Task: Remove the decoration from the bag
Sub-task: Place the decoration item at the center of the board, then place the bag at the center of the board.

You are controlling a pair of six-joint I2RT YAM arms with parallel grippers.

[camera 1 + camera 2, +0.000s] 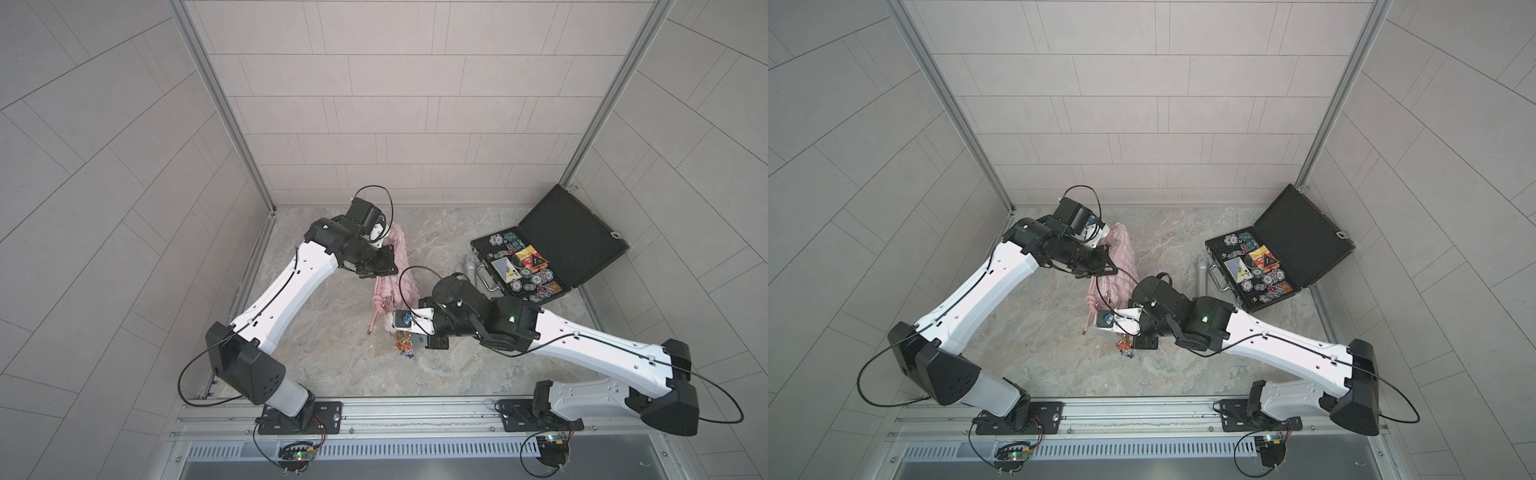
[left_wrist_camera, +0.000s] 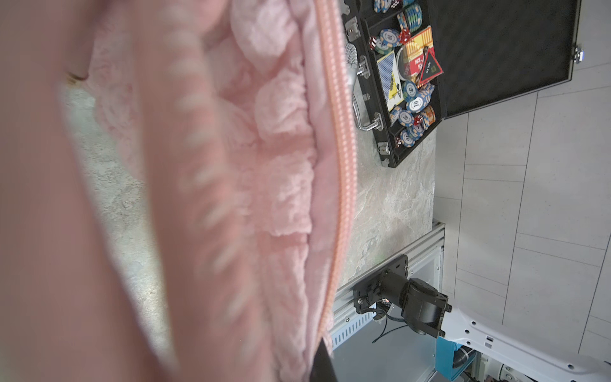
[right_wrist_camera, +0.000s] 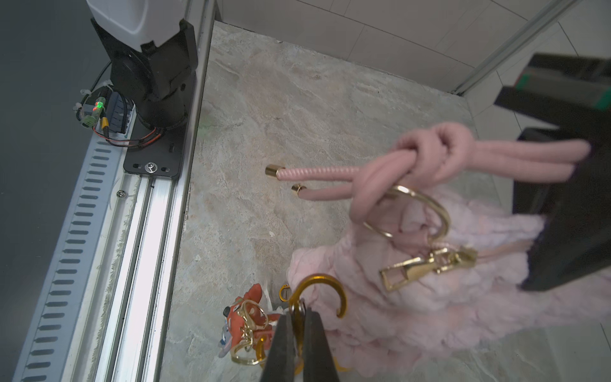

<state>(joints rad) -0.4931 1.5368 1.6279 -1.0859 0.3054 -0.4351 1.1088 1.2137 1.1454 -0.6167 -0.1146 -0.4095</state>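
In both top views the bag (image 1: 401, 259) (image 1: 1125, 257) is seen over the middle of the table (image 1: 332, 345), stretched between the two arms. Its left side is partly covered by the left gripper (image 1: 384, 266), whose jaws cannot be made out from above. Its near end is met by the right gripper (image 1: 411, 337), and the decoration (image 1: 405, 351) is seen just beside that gripper, toward the robot. An open case (image 1: 577, 232) filled with chips and cards is set well apart, at the far right.

In the left wrist view most of the frame is filled by the bag (image 2: 281, 132), very close and partly blurred, with its zip (image 2: 340, 165) done up. Only one finger (image 2: 322, 363) is shown, set against the zip edge. The jaws are closed on the bag there.

In the right wrist view the jaws of the right gripper (image 3: 299, 312) are almost fully closed, and the decoration is held by its gold hook (image 3: 317, 277), which is pinched between them. The hook's open tip is laid against the bag's (image 3: 413, 297) fluffy corner, apart from the big ring (image 3: 444, 211) through which the knotted cords (image 3: 429, 148) are looped. Whether the hook is caught in the fabric cannot be told. The orange figure (image 3: 249, 314) with its gold rings is seen just beside the fingers. Farther along the bag the cords are lost behind the black bulk of the left gripper (image 3: 568, 215).
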